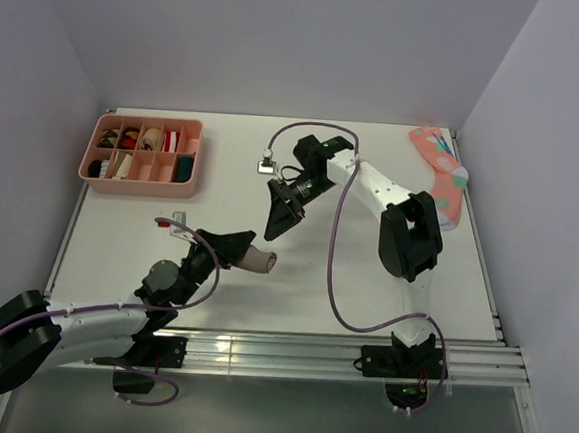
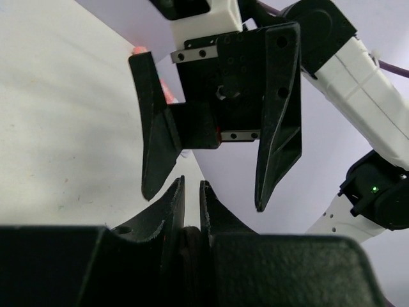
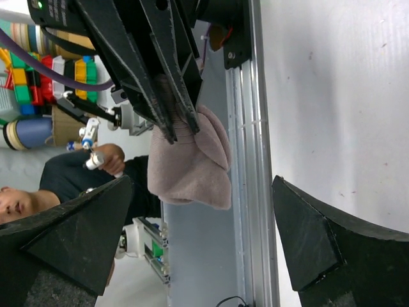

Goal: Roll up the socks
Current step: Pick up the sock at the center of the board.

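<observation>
I'm pinching the floppy taupe-brown knit sock in my left gripper; right gripper is gaping wide, probably best grabbing the sock's loose end.

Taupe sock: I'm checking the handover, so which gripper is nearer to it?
Left. The left gripper is shut on the taupe sock; the right gripper hangs open just beyond it, apart, fingers pointed toward it.

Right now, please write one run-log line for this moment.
left hand: shut on taupe sock, held in air | right hand: open, facing sock | pink sock: far right corner
</observation>
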Controlling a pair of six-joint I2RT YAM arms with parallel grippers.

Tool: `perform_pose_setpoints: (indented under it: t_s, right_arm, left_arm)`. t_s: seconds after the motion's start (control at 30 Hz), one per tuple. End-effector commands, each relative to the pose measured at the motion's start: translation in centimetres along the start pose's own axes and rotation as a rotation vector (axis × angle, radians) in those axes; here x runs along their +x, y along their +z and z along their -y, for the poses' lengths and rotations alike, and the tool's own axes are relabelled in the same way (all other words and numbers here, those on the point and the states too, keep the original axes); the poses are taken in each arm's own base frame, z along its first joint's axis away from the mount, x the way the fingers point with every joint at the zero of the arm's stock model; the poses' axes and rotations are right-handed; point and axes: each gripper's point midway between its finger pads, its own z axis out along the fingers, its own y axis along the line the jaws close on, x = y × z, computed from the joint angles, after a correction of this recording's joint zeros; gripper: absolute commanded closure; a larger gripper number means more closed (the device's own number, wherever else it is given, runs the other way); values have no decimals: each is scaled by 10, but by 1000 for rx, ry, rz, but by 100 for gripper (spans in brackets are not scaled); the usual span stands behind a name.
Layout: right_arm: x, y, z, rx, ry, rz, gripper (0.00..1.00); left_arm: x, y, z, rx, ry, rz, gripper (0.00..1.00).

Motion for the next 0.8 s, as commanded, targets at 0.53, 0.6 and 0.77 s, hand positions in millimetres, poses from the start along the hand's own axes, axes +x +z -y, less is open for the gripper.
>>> perform_pose_setpoints:
  t_s: [0.53,0.6,0.77]
  right_arm:
    - [16,27,-47,-133,-65,-83,0]
    - [17,29,-49,-135,-73,-87,1]
    - [15,30,-53,-145,-59,-79,7]
  left_arm:
    - [-30,20,53,194,66,52,100]
    - [-31,21,53,192,69,48,100]
    - [-30,19,50,189,71,47,100]
